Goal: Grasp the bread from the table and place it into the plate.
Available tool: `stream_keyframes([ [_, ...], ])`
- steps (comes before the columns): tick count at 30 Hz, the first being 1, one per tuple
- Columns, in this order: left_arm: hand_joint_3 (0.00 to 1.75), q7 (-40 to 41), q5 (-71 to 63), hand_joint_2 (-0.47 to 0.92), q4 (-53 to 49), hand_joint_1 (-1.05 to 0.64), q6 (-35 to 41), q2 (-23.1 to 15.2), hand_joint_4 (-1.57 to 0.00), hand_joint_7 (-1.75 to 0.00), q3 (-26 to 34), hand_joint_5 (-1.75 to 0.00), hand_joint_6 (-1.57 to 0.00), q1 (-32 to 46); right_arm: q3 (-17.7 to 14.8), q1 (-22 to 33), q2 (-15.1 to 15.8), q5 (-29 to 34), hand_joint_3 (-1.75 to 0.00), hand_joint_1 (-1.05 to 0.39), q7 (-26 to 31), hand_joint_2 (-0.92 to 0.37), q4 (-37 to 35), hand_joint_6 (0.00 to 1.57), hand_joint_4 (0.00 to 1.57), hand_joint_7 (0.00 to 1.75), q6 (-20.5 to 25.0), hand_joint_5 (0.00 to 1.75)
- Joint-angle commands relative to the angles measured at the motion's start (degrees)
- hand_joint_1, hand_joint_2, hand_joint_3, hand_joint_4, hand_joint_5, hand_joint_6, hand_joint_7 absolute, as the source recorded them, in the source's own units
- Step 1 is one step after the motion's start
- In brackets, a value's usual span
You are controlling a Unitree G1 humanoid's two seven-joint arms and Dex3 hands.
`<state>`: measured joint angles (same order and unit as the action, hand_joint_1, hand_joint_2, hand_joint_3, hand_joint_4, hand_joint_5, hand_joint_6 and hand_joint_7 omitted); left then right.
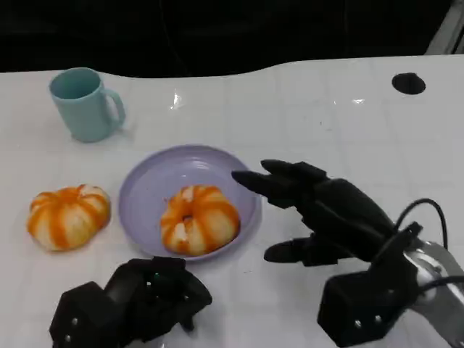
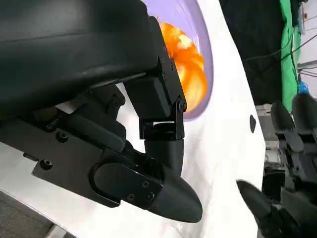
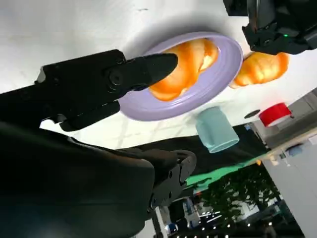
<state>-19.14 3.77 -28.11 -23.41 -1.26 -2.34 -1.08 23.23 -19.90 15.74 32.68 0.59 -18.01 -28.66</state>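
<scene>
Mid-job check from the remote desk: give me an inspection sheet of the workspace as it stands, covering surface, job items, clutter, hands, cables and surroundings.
Surface: white table, dark round hole near its far right.
Job's things: one orange-and-white striped round bread lies in the lilac round plate; a second striped bread sits on the table left of the plate, apart from it.
Clutter: light blue mug upright, beyond the plate to the left.
Hands: right hand holds nothing, fingers apart, just right of the plate; left hand near the plate's front edge, fingers curled in, nothing held.
Cables: black cable loops at the right wrist.
Surroundings: dark background; green backdrop.
</scene>
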Motion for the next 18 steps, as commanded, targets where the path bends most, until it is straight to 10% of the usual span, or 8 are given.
stream_keyframes([
  [1, 0.0, 0.19, 0.11, 0.88, 1.06, -0.99, 1.25, -0.43, -0.99, -0.75, -0.03, -1.44, -1.23, 0.81, -3.24, 5.31, 2.63, -0.79, -0.04, -0.45, 1.65, -0.92, 5.28, 0.31, 0.13, 0.06, -1.45, 0.26],
  [7, 0.0, 0.55, -0.47, 0.89, 1.34, -0.99, 0.78, -0.29, -0.98, -0.75, -0.18, -1.45, -1.24, 1.0, -7.0, 11.35, 4.36, -1.4, -0.08, -0.41, 4.62, -0.92, 7.51, 0.53, 0.27, 0.14, -4.96, 0.36],
  [12, 0.01, 0.94, -0.74, 0.89, 1.86, -0.99, 1.17, -0.45, -0.98, -0.76, -0.3, -1.45, -1.23, 1.22, -9.69, 14.49, 4.28, -3.05, -0.13, -0.27, 7.5, -0.91, 5.75, 0.89, 0.75, 0.19, -8.87, 0.51],
  [16, 0.01, 1.09, -0.82, 0.9, 2.07, -1.0, 1.37, -0.73, -0.98, -0.77, -0.28, -1.44, -1.23, 1.21, -11.18, 16.24, 4.96, -5.04, -0.88, -0.21, 8.33, -0.54, 3.28, 1.17, 0.95, 0.21, -13.48, 0.83],
  [18, 0.01, 1.02, -0.79, 0.9, 2.03, -0.99, 1.38, -0.81, -0.98, -0.77, -0.24, -1.44, -1.23, 1.14, -11.75, 17.25, 4.92, -5.91, -1.07, -0.2, 8.37, -0.45, 2.65, 1.14, 0.87, 0.48, -15.12, 1.33],
])
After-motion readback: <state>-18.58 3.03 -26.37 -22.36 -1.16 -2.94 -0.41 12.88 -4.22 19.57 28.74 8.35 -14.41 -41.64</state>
